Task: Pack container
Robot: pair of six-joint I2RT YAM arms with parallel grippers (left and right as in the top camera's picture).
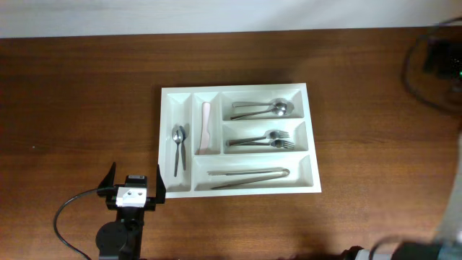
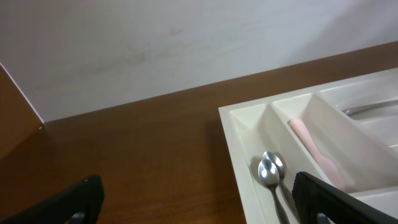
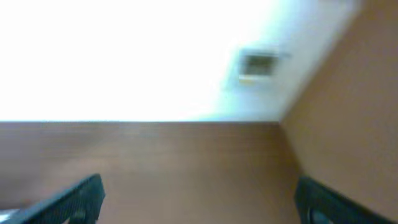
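The white container [image 1: 163,137] lies in the middle of the wooden table. Its left narrow compartment holds two small spoons [image 1: 178,148], the second narrow one a pink utensil [image 1: 205,128]. The wide compartments hold spoons [image 1: 263,110], forks [image 1: 266,139] and long tongs [image 1: 249,177]. My left gripper [image 1: 136,177] is open and empty, just off the container's near left corner. The left wrist view shows the container's rim [image 2: 239,143], the small spoons [image 2: 270,171] and the pink utensil [image 2: 314,149] ahead of the open jaws [image 2: 199,208]. My right gripper [image 3: 199,199] is open and empty over bare table.
My right gripper and its black cable are over the far right back corner. My right arm [image 1: 451,217] shows blurred at the right edge. A white wall with a socket [image 3: 256,64] stands behind the table.
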